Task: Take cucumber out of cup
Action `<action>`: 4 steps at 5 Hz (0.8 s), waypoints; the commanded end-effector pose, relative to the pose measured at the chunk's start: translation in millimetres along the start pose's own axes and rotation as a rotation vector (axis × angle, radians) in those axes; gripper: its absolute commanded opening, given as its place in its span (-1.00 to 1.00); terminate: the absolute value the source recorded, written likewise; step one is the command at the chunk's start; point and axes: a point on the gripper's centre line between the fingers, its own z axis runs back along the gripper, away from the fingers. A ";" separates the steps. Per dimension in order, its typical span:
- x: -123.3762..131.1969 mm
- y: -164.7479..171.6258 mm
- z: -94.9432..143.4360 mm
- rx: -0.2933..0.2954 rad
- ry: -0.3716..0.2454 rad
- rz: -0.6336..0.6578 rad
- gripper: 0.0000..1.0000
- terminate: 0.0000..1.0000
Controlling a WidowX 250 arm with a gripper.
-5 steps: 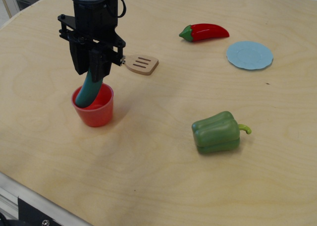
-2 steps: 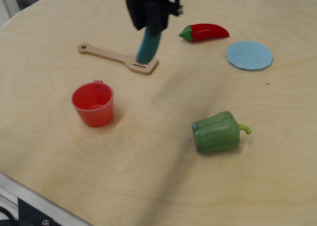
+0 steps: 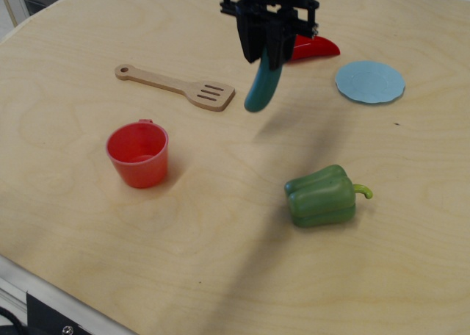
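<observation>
A second ago the claw (image 3: 269, 56) stood over the cup (image 3: 138, 155) with the cucumber (image 3: 262, 87) clamped in it, the lower end inside the cup. It then lifted the cucumber clear, carried it up and to the right past the spatula (image 3: 176, 87), and ended in front of the chili (image 3: 316, 48), hiding its stem end. The cup was left empty, and the whole spatula, earlier partly hidden, came into view.
</observation>
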 end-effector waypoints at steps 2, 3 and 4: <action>27.8 -1.6 -21.2 0.020 -0.007 0.041 -1.00 -1.00; 33.9 -1.3 -24.8 0.030 -0.026 0.050 1.00 -1.00; 34.7 0.0 -20.1 0.039 -0.056 0.070 1.00 -1.00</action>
